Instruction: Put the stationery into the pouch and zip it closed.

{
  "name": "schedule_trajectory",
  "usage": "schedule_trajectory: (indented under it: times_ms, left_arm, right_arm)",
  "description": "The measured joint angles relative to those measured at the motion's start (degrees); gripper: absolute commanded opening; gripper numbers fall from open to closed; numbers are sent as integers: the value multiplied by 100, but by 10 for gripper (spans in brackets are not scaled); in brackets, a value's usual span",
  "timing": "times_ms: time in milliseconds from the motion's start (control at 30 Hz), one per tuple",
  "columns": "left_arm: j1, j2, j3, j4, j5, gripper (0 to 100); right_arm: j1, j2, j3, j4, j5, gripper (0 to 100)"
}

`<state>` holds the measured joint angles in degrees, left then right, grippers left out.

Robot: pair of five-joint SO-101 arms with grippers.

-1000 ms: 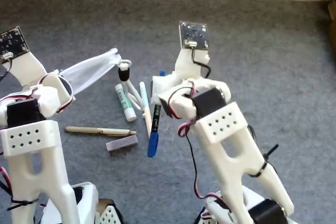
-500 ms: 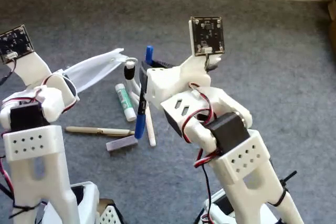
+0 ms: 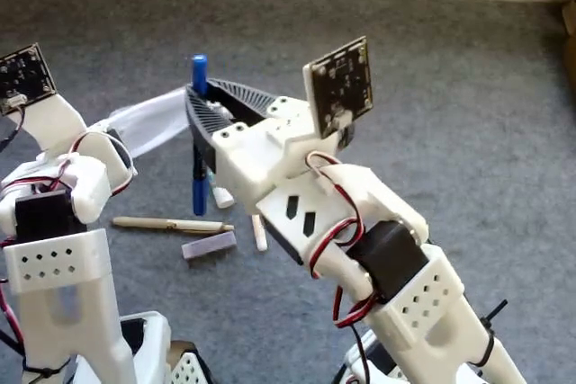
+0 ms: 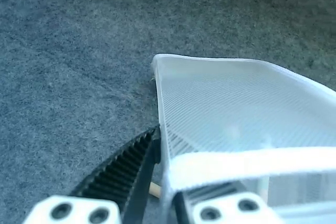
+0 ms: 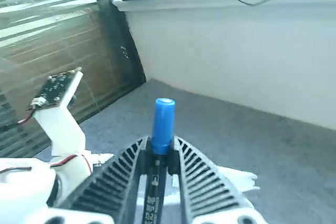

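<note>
L arm (image 3: 54, 312) & R arm (image 3: 270, 146): white printed plastic, black servos (image 3: 387, 254), red/black/white cables (image 3: 324, 249) at joints, dot-hole grids (image 3: 418, 308). Fingers (image 5: 202, 182) black, ribbed; screws (image 4: 62, 211) at base. Dark circuit boards (image 3: 340, 78) on wrists.

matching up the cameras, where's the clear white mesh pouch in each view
high view: clear white mesh pouch slants up from the left arm, behind the right gripper.
left wrist view: it fans out from the left gripper, which pinches its edge.
right wrist view: the pale tip beyond the right gripper's finger is probably it.
shared landmark: blue-capped pen upright in the right gripper.
</note>
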<state>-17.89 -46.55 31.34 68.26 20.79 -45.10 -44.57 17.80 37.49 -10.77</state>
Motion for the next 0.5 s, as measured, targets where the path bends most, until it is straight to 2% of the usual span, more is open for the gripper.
schedule_trajectory:
  times_ms: [200, 500]
  left_arm:
    - [0, -9, 44, 0, 0, 6]
    - [0, -35, 211, 0, 0, 6]
  right_arm:
    - [-88, 0, 0, -659, 404, 5]
    - [-88, 0, 0, -1609, 448, 5]
